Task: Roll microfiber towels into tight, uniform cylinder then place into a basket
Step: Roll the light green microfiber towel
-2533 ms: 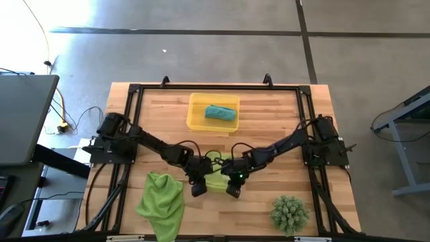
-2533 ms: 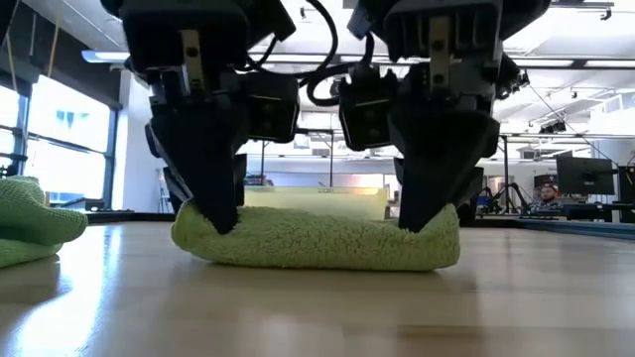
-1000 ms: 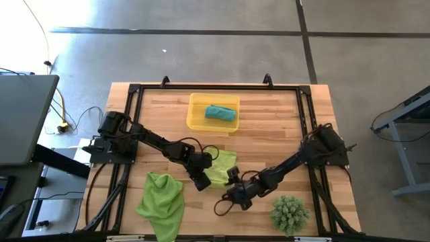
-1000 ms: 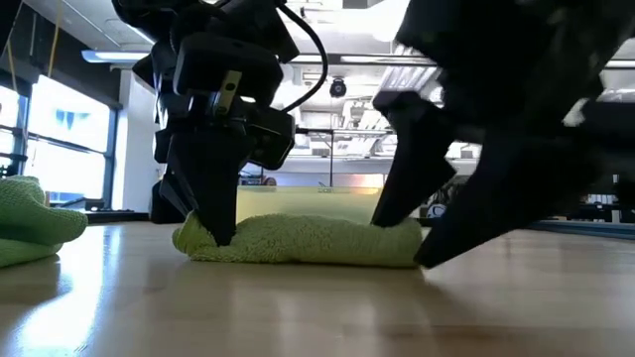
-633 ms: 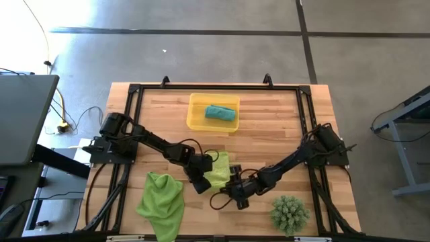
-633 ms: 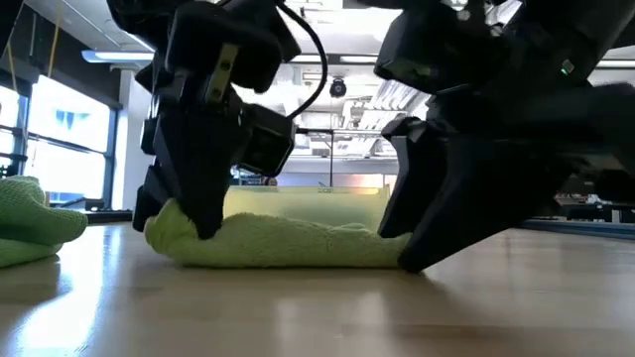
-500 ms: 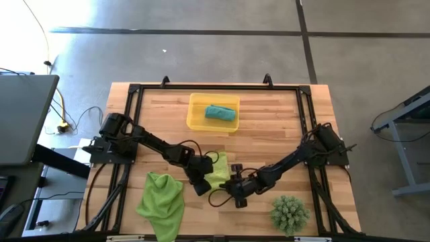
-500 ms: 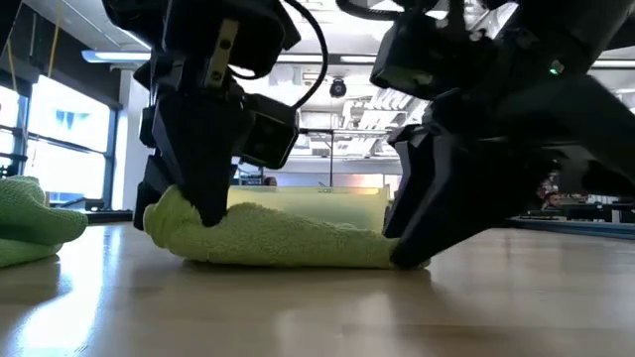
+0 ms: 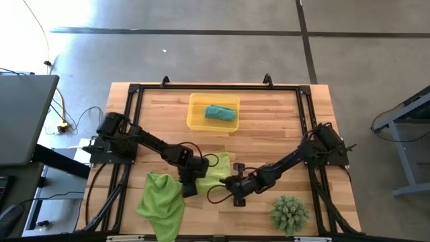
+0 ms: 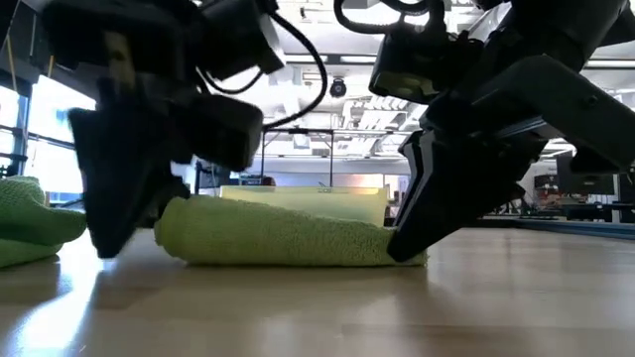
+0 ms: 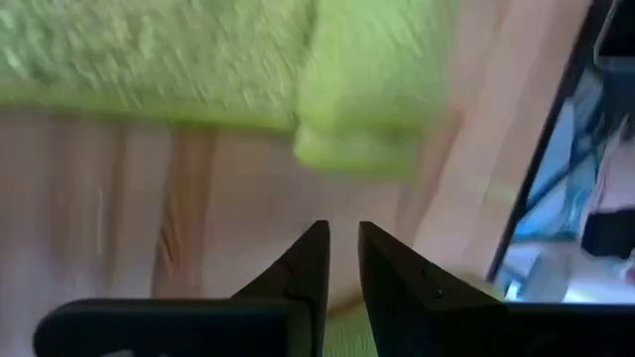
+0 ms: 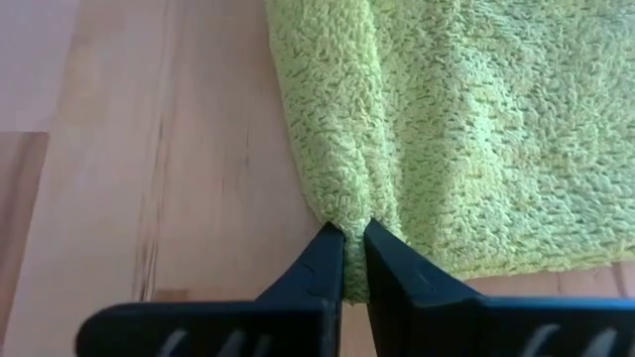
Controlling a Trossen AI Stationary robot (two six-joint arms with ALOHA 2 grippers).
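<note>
We read no brand, label or writing on anything in view. A half-rolled lime-green microfiber towel (image 9: pixel 213 167) lies on the wooden slatted desk (image 9: pixel 269 128) near its middle, toward the front edge, forming a low, uneven roll in the low view (image 10: pixel 283 238). The right tool (image 9: pixel 235 183) sits at the roll's right-hand end; in the right wrist view its two dark fingers (image 12: pixel 332 260) are pressed together with a fold of the towel's edge (image 12: pixel 437 129) pinched between the tips, and in the low view the same tool (image 10: pixel 407 246) meets the roll where it touches the desk. The left tool (image 9: pixel 189 183) is at the roll's left-hand end, just beside a crumpled loose lime-green towel (image 9: pixel 163 202) at the front left of the desk. In the left wrist view the left tool (image 11: pixel 339 243) has its tips a narrow slit apart with bare wood between them, and the towel's corner (image 11: pixel 362 109) lies just beyond them, not touched. In the low view this tool (image 10: pixel 109 213) is a blurred dark mass beside the roll's end. A shallow translucent yellow plastic basket (image 9: pixel 196 115) stands well apart at the back of the desk, with a rolled teal towel (image 9: pixel 220 112) lying inside it. A spiky green ball-shaped plant (image 9: pixel 290 212) stands at the front right.
</note>
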